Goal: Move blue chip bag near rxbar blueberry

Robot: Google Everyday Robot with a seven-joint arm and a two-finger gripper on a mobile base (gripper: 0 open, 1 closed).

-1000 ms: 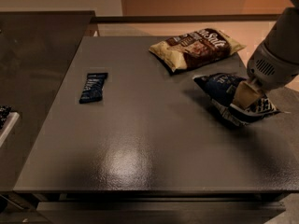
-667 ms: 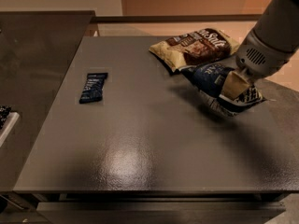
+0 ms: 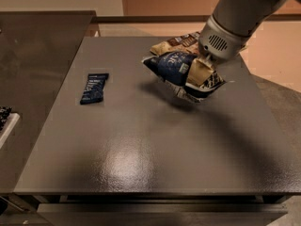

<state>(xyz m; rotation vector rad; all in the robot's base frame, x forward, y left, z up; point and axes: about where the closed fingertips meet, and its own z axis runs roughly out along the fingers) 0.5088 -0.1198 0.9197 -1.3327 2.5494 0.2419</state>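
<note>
The blue chip bag point(image 3: 175, 69) is a crinkled navy bag with white lettering. It hangs above the dark table point(image 3: 141, 140), right of the middle, with its shadow below it. My gripper point(image 3: 200, 73) is shut on the bag's right half, with tan fingers point(image 3: 197, 72) pressed on it; the arm comes in from the upper right. The rxbar blueberry point(image 3: 94, 88) is a small flat dark blue wrapper lying on the table's left side, well to the left of the bag.
A tan and brown chip bag point(image 3: 176, 42) lies at the table's back, partly hidden behind the held bag and my arm. A second dark surface point(image 3: 33, 55) adjoins the table on the left, with a white-edged object point(image 3: 5, 121) at the left frame edge.
My gripper has lifted the blue chip bag off the table and carried it left, from the right edge toward the middle. The rxbar has not moved.
</note>
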